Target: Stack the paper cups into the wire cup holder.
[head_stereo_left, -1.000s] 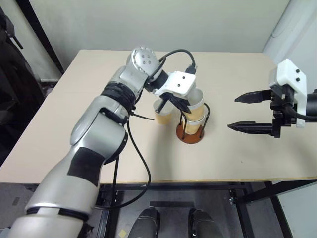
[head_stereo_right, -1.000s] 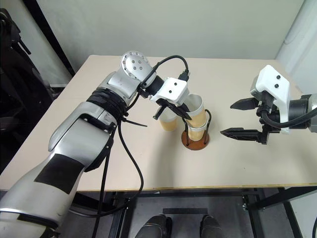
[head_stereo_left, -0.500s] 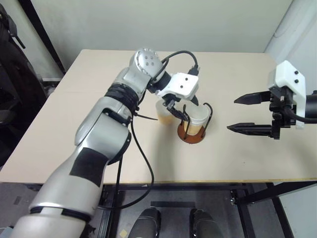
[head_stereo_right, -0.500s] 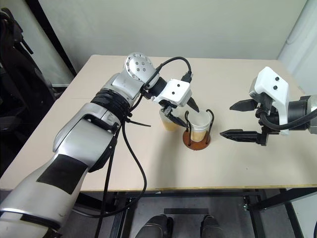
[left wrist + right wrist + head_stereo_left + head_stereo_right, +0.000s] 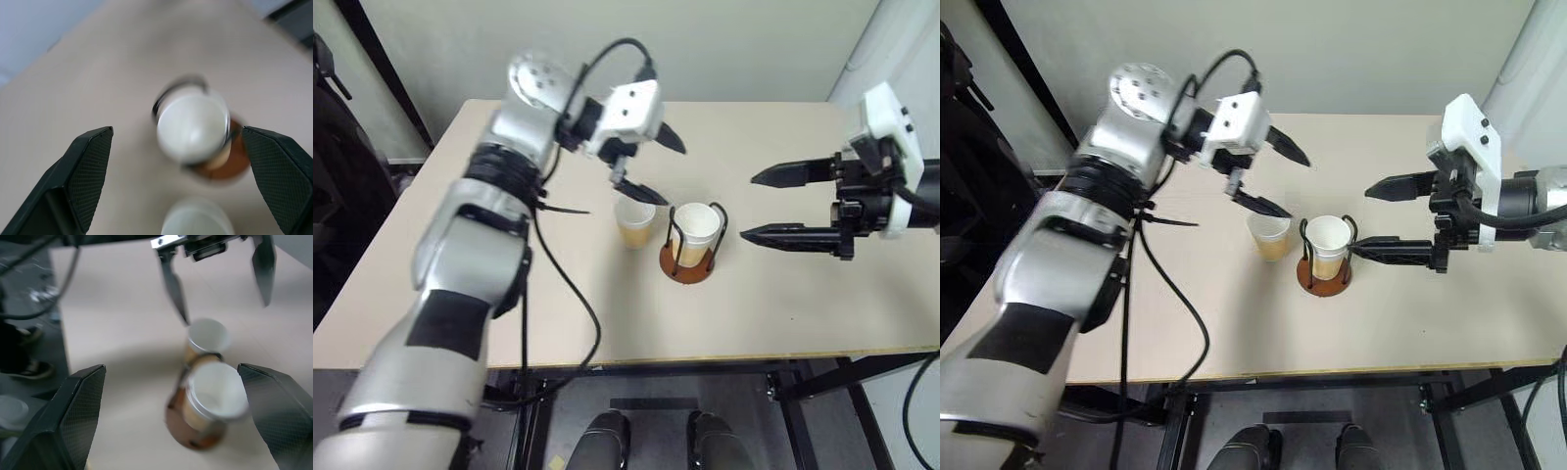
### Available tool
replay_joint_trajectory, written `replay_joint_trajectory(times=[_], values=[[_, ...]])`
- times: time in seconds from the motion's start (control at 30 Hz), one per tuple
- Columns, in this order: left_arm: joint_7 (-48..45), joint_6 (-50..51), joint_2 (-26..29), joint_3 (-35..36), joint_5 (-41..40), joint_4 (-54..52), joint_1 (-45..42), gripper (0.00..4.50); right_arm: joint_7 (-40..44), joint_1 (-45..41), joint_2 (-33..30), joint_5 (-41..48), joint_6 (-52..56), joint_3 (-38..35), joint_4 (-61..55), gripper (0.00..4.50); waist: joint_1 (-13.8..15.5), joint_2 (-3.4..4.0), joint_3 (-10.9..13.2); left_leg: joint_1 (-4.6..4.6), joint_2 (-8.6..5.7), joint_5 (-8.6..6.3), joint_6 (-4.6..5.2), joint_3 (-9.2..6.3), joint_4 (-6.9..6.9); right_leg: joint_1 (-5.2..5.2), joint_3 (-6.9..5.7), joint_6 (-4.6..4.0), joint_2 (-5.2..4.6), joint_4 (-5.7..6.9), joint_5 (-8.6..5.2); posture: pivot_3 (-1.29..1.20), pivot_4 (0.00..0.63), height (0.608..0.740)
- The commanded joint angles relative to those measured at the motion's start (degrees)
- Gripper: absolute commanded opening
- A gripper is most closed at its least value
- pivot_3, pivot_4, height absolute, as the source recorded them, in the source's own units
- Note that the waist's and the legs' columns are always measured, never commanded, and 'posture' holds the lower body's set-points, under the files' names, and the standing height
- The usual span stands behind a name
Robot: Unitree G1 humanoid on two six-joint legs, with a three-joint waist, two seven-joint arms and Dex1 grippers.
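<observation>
Tools (image 5: 649,164) (image 5: 764,206) spread above table (image 5: 783,294)

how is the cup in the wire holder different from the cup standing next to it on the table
The cup in the holder sits between the dark loops of the wire cup holder, over its reddish-brown base; the loose cup stands on the bare table, outside the holder. The loose cup lies under the open left gripper, while the holder cup lies nearer the open right gripper. Both stand upright, white inside, tan outside.

Around my work

I stand at a pale beige wooden table (image 5: 783,294) on a black metal frame (image 5: 803,377), a plain off-white wall (image 5: 734,44) behind it.
</observation>
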Motion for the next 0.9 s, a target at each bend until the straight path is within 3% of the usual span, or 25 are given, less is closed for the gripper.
replay_joint_trajectory(times=[0.03,0.17,0.4,0.9], values=[[-1.3,-4.4,2.7,0.3,4.7,-0.7,1.5,4.48,2.0,-0.7,-2.0,-0.9,-1.7,1.2,-0.7,4.5,0.1,0.01,0.0,0.01,-0.03,0.0,0.0,0.0,-0.01,0.0,-0.08,-0.12,0.08,0.02,-0.07,0.0,0.15,0.74],[0.8,-8.1,4.9,-0.9,10.4,-0.8,3.5,4.48,4.6,-1.8,-2.9,-4.9,-5.3,5.4,0.6,4.5,0.6,0.02,0.0,-0.2,-0.07,0.0,-0.01,-0.29,0.09,-0.01,-0.09,-0.34,-0.15,0.0,-0.13,0.0,0.15,0.74],[4.5,-11.3,2.7,-0.9,15.0,-0.8,6.4,4.48,9.1,-5.4,-2.3,-10.2,-9.5,10.7,4.0,4.5,0.5,0.02,0.0,-0.34,-0.14,0.03,-0.04,-0.23,0.15,-0.15,-0.27,-0.43,-0.15,0.07,-0.08,0.0,0.15,0.74],[17.9,-17.4,-1.2,-2.5,24.9,8.1,7.3,4.48,9.2,-5.6,-2.1,-10.4,-7.0,9.7,3.1,4.5,0.3,0.02,0.0,-0.34,-0.09,0.07,-0.13,-0.22,0.08,-0.26,-0.13,-0.45,-0.26,0.09,-0.03,0.0,0.15,0.74]])
